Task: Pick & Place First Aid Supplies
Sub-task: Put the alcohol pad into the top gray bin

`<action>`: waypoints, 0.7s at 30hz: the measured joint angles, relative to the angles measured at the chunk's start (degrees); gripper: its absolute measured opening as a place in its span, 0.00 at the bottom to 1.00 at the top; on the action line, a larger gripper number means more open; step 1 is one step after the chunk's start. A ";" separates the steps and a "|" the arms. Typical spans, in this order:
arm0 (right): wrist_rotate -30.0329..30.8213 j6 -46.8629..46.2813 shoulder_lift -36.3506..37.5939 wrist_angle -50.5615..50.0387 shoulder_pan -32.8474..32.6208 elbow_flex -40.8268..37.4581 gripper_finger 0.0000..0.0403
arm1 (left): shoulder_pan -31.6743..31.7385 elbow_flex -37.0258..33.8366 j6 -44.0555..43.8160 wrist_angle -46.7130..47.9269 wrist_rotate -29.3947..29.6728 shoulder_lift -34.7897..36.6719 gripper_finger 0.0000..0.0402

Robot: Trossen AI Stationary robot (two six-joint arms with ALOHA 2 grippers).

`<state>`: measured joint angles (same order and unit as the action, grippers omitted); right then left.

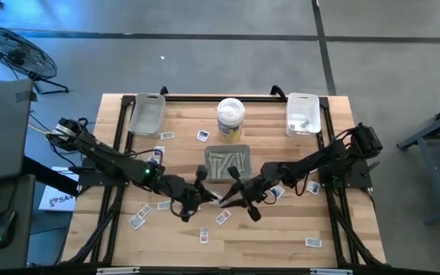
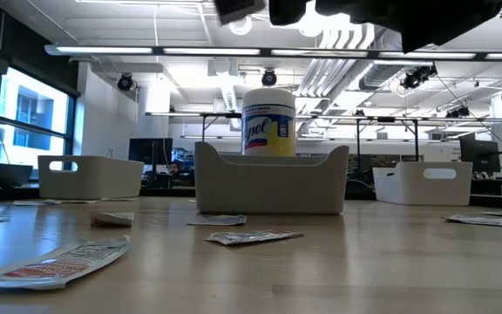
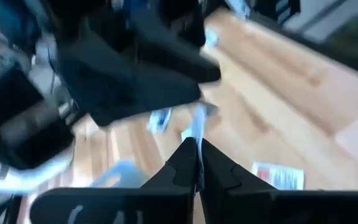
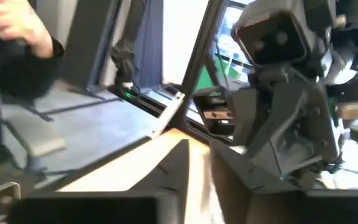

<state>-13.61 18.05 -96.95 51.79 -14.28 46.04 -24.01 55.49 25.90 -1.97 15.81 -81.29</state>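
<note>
Both grippers meet above the middle of the table, near the grey tray (image 1: 228, 174) that holds several pale strips. My left gripper (image 3: 197, 163) is shut on a thin pale packet (image 3: 199, 124) that sticks out past its fingertips. My right gripper (image 4: 199, 163) faces it from the table's right side, its fingers a little apart. The packet's far end reaches up to the right gripper's dark fingers (image 3: 166, 68). More first aid packets (image 1: 137, 221) (image 1: 205, 235) (image 1: 312, 242) lie flat on the wood. My left gripper pinches the near end of the thin packet (image 3: 197, 144) between its two fingertips, coming from the table's left and slanting slightly down. The packet stands edge-on, straight out from the fingertips, lifted clear of the table. My right gripper stands at the packet's other end; I cannot tell whether it touches it.
A white tub with a yellow label (image 1: 231, 118) stands behind the grey tray. A pale tray (image 1: 147, 114) sits at the far left corner and another (image 1: 302, 113) at the far right. In the low view, packets (image 2: 251, 236) (image 2: 55, 262) lie near the front.
</note>
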 joint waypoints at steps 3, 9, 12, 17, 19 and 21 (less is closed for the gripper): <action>4.70 1.88 1.10 0.33 -0.37 0.00 0.29 | 0.40 0.01 -1.37 4.28 2.89 2.20 0.00; 7.33 2.37 1.80 -0.37 -2.03 0.00 0.45 | 4.38 0.03 -7.61 14.25 12.63 10.75 0.00; 7.72 1.51 1.73 -1.86 -2.89 0.00 0.49 | 9.88 0.03 -15.38 23.05 23.10 14.09 0.00; 10.42 0.17 1.69 -5.54 -4.28 0.00 0.50 | 23.00 0.06 -32.26 36.94 34.89 15.56 0.00; 11.54 -0.01 1.69 -6.70 -4.76 0.00 0.49 | 28.85 0.06 -37.45 41.81 35.53 15.46 0.00; 12.13 -0.07 1.69 -7.45 -5.29 0.00 0.48 | 34.43 0.05 -41.90 45.82 35.86 14.69 0.00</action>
<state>-1.48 17.98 -95.26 44.35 -19.57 46.04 10.42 55.54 -15.99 43.85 51.67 -66.60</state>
